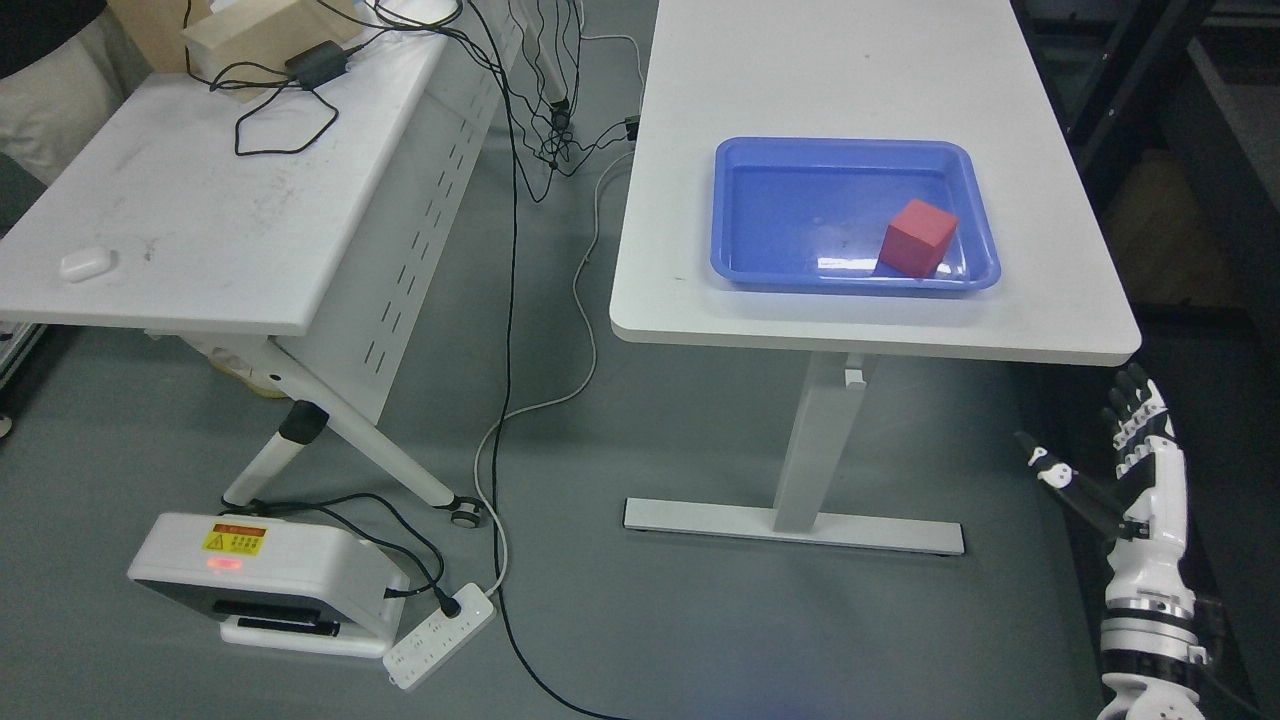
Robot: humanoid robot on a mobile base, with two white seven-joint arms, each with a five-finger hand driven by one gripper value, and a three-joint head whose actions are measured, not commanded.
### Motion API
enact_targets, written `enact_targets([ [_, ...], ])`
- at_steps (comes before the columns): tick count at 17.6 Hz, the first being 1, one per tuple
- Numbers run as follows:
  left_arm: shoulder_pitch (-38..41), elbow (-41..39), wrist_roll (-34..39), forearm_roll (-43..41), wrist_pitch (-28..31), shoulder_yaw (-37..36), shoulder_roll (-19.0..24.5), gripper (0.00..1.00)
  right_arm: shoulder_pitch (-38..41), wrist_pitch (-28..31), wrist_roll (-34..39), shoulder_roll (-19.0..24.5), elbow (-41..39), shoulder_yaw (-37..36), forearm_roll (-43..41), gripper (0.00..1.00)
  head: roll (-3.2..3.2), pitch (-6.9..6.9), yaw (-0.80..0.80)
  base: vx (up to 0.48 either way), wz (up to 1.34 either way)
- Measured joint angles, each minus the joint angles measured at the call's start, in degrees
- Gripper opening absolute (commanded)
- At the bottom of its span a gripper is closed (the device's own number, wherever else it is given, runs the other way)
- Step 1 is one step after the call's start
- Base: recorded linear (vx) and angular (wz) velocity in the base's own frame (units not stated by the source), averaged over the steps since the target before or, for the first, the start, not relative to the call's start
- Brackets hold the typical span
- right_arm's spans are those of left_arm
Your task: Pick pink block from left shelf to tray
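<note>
Although the task calls it pink, the block reads as red-pink here, and it already sits inside the blue tray, in the tray's near right corner, close to the front and right walls. It is a cube, so no long axis can be told; it rests flat on one face and is turned somewhat, with one vertical edge facing the camera and its top face showing as a diamond. Nothing else lies in the tray, whose floor shows a pale glare beside the block.

The tray sits on the white table, toward the middle of that table's near part, its long side running parallel to the table's front edge. Left of the tray's table, across a strip of grey floor with cables, stands a second white table carrying a small white oval object and a black adapter. On the floor below that, well left of the tray, are a white box-like device and a power strip.

The right hand hangs below and right of the tray's table, fingers spread and straight, thumb out, holding nothing.
</note>
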Motion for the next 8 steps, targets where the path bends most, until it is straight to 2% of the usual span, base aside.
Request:
enact_targets([
  [5,0.0,0.0,0.0,0.0,0.0,0.0,0.0,1.0,-0.1,-0.1,8.1,0.0,0.4,0.8,-1.0,1.0,0.0,0.0,0.0,-0.026,0.0],
  [8,0.0,0.0,0.0,0.0,0.0,0.0,0.0,1.0,-0.1,0.1,10.1,0.0,0.6,1.0,-1.8,1.0,0.0,0.0,0.0,0.0,0.0],
])
